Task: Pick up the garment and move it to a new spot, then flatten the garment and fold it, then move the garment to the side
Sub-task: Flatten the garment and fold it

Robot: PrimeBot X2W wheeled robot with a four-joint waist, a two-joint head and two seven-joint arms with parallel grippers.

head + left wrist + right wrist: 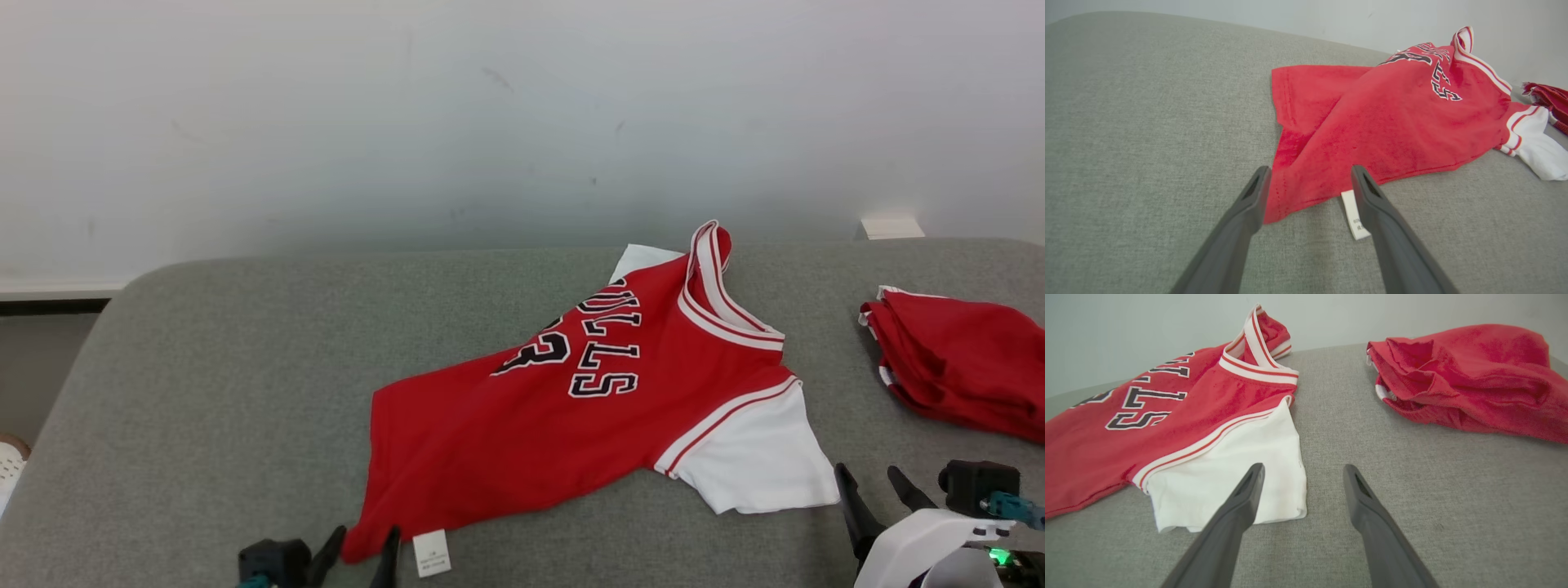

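Diagonally across the bench (204, 367) lies the red garment (571, 408). Its long axis runs from a hem corner by the near edge, left of middle, up to the collar toward the far right. The left gripper (366, 535), jaws wide and empty, straddles that hem corner, with the white label (431, 553) just beside one finger. The right gripper (867, 472), equally wide and empty, points at the outer edge of the white sleeve (759, 457), just beside it. So each arm has its own end nearest. Bare room lies over the bench's left half, while a second, crumpled red garment (955, 367) occupies the right edge.
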